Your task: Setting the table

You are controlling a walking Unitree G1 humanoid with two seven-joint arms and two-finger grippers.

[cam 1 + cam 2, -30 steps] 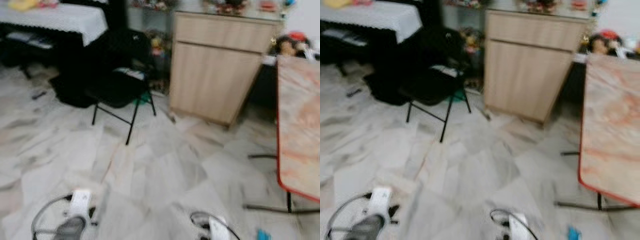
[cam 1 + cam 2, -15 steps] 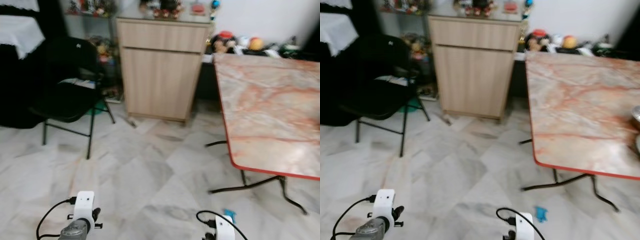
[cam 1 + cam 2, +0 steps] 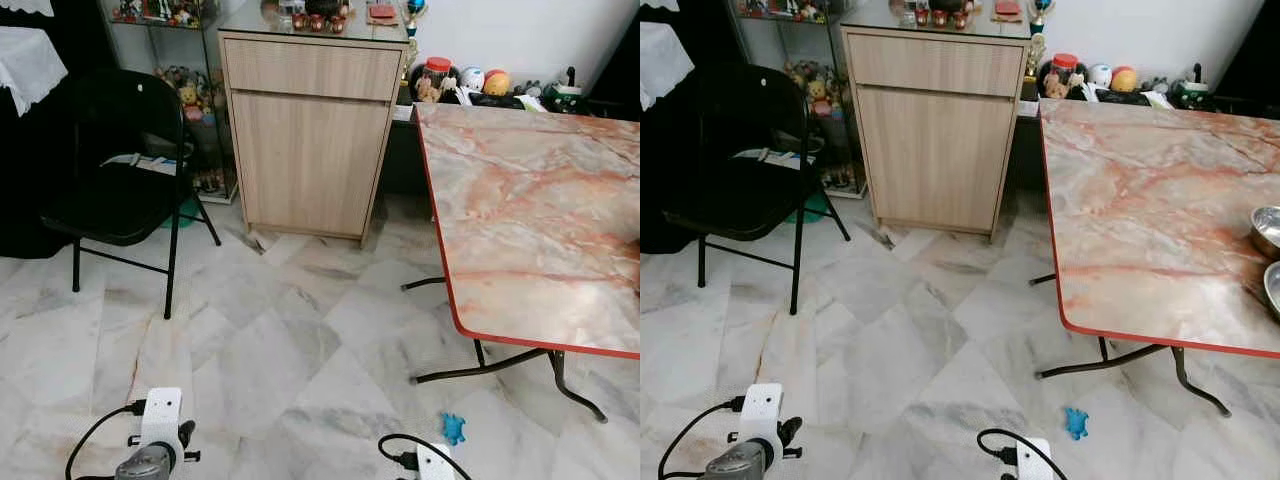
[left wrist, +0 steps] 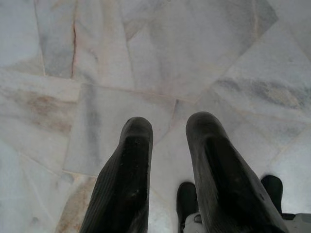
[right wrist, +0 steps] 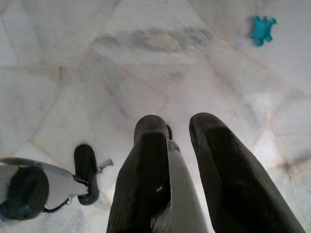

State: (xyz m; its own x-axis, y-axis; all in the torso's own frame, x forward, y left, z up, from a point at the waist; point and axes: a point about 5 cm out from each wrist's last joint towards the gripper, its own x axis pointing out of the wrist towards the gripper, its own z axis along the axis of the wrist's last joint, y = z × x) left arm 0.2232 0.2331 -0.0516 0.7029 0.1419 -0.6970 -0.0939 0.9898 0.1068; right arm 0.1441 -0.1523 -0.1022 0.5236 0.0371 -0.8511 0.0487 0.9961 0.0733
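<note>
Steel bowls (image 3: 1268,232) on marble table (image 3: 1140,220); both pincers (hanging low) slightly parted, holding nothing

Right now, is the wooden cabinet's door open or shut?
Shut. The wooden cabinet has its door and drawer front lying flush with the frame, with no dark gap showing.
</note>
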